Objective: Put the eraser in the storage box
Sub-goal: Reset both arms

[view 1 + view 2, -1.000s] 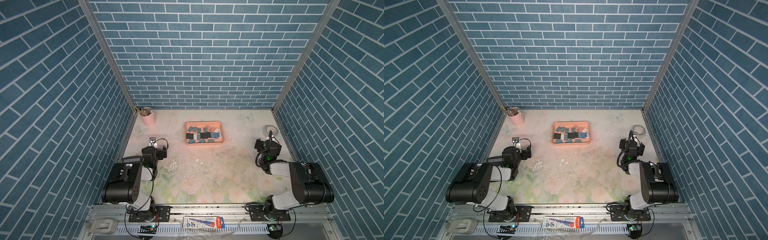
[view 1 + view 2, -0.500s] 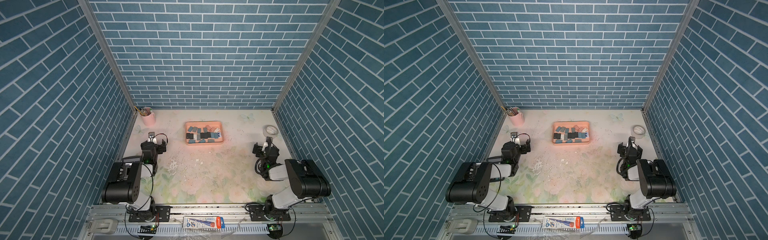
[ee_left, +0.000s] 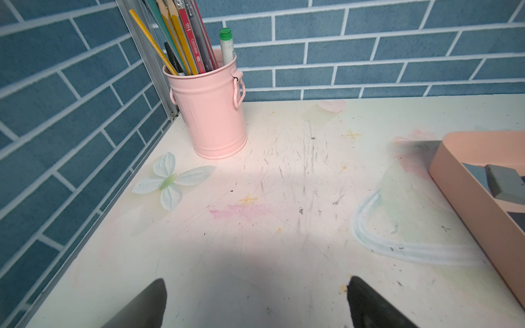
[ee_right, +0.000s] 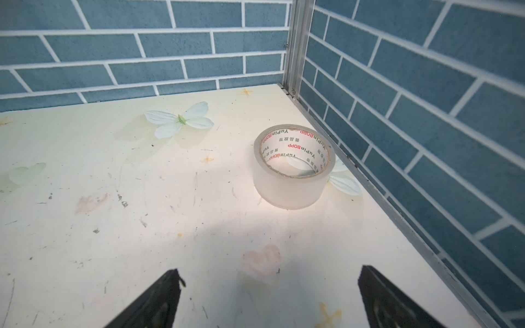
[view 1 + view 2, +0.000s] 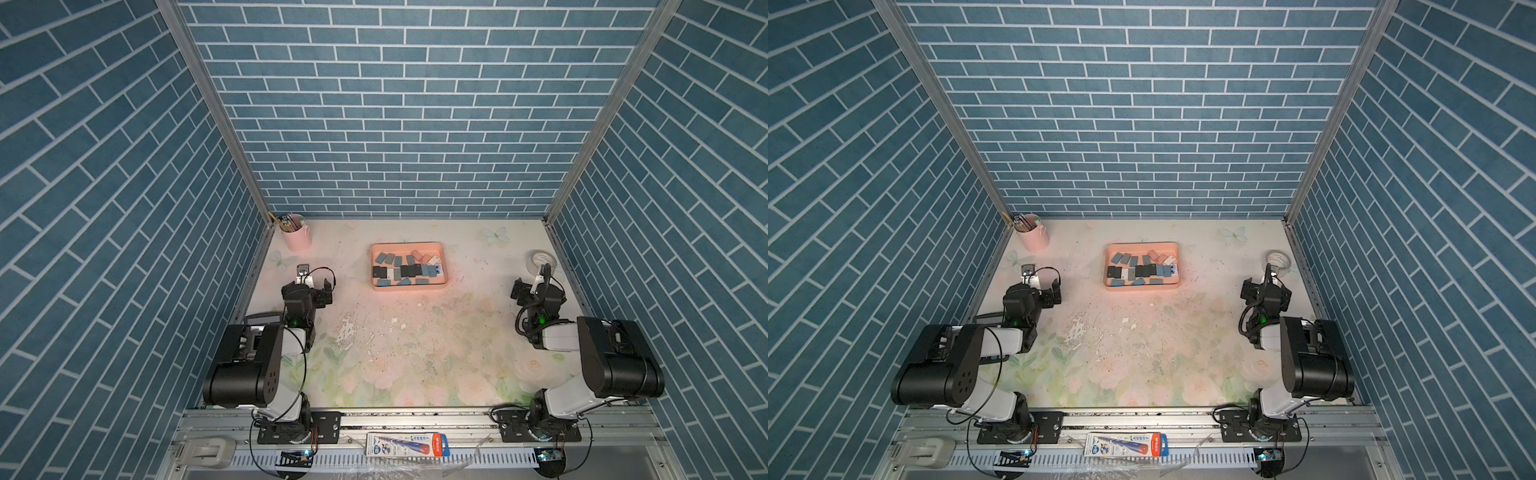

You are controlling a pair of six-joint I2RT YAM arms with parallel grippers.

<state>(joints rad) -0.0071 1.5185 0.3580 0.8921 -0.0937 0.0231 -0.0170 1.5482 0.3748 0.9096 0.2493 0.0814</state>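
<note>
Judging by the erasers (image 5: 409,271) lying in the storage box (image 5: 411,287) at twelve o'clock, nothing looks left to fetch; left fingers (image 3: 147,306) and right fingers (image 4: 159,298), wide and empty, should park at nine and three o'clock, clear of it.

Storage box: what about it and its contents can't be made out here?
- In a top view: the erasers in the storage box are too small to count or tell whether they overlap.
- Left wrist view: the picture's edge cuts off all but one corner of the box.
- Right wrist view: the box is out of frame.
</note>
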